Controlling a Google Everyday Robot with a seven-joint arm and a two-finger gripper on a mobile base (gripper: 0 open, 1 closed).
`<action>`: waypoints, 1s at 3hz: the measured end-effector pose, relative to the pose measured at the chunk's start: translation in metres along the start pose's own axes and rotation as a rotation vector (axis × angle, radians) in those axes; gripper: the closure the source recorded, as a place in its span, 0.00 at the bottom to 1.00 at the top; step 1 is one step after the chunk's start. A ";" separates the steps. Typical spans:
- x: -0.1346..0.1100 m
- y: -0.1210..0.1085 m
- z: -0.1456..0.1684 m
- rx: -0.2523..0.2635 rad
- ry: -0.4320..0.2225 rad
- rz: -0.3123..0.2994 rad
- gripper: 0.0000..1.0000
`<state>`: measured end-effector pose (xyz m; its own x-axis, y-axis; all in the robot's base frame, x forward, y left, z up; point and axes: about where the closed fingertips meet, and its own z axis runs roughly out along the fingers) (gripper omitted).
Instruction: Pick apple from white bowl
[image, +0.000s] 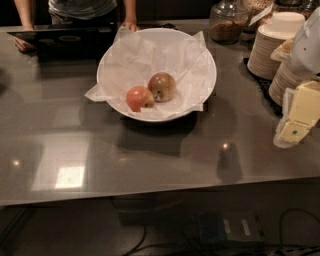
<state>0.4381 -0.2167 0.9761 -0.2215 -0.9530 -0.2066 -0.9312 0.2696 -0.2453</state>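
Paper (150, 55), white and crumpled, lines the white bowl (150, 118) on the grey counter (150, 165). The apple (162, 86), dull red-brown with a greenish tinge, lies inside near the middle, touching a brighter red-orange apple (139, 98) on its left. The gripper (295, 120) hangs at the right edge, well apart from the bowl, a small green mark on its pale tip; it is open.

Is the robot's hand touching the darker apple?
Apart. The camera view shows the gripper off to the side, with a stretch of counter between it and the apple in the white bowl.
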 end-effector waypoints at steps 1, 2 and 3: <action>0.000 0.000 0.000 0.000 0.000 0.000 0.00; -0.014 -0.008 0.004 0.018 -0.034 -0.034 0.00; -0.043 -0.027 0.015 0.028 -0.092 -0.120 0.00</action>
<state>0.4770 -0.1806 0.9775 -0.0809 -0.9623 -0.2597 -0.9405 0.1600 -0.2998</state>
